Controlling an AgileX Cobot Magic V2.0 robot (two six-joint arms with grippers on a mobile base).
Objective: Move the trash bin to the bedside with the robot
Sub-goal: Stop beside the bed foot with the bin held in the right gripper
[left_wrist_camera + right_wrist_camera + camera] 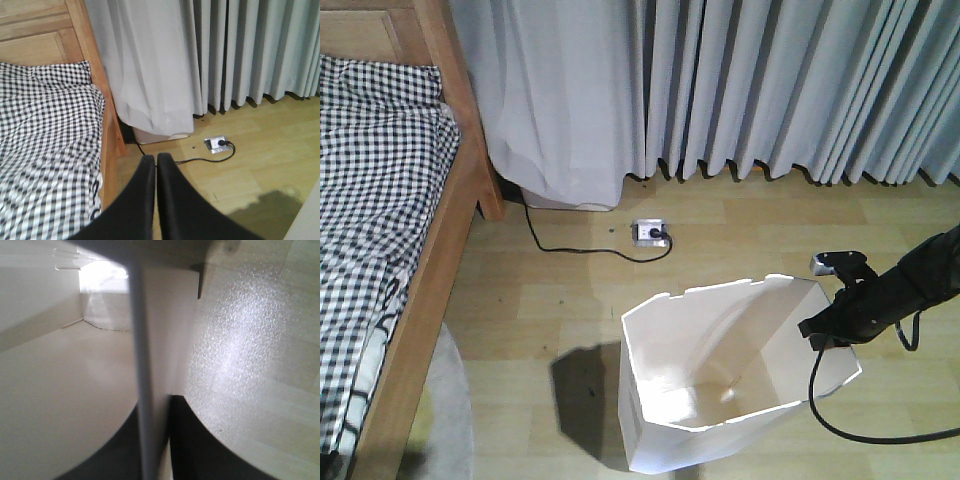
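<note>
The white trash bin [720,380] is held above the wooden floor at lower centre, tilted, its cream inside showing. The robot's black right arm reaches in from the right, and my right gripper [820,330] is shut on the bin's right rim. In the right wrist view the rim [145,390] runs upright between the two black fingers [192,440], with the bin's inside to the left. The bedside [430,260], a light wooden rail with checked bedding [370,200], lies at far left. My left gripper [155,162] is shut on nothing, hanging above the floor beside the bed rail [110,150].
Grey curtains [770,90] hang along the back wall. A floor socket [650,233] with a black cable [570,250] lies behind the bin. A pale rug edge [445,420] sits by the bed rail. More black cable [880,437] trails from the right arm.
</note>
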